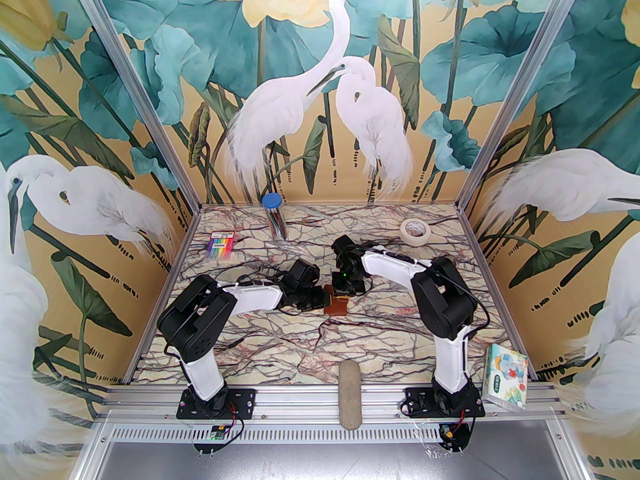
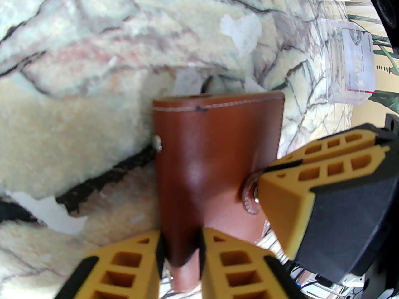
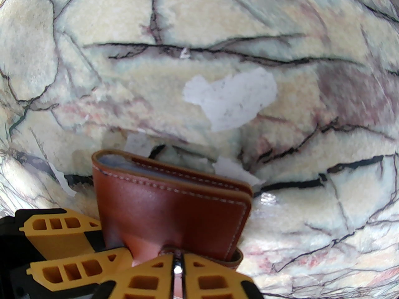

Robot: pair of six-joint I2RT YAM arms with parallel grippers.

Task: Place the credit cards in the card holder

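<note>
My left gripper [image 2: 180, 255] clamps card holder [image 2: 215, 154], right gripper [image 3: 177, 269] pinches its tab [image 2: 249, 198]; holder folded (opening next?); credit card [image 2: 358, 64] upper right, outside.

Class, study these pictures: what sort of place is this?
Probably a robot test cell, not a home: two arms bolted to an aluminium rail, a marble-patterned table, and heron backdrop walls.

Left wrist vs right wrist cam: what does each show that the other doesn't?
Left wrist: a pale credit card lettered VIP on clear plastic past the card holder, plus the left gripper clamped on the holder's edge. Right wrist: pale sleeves inside the holder's open edge, plus the right gripper shut on its tab. Both: the holder, the marble table, both grippers' yellow fingers.
</note>
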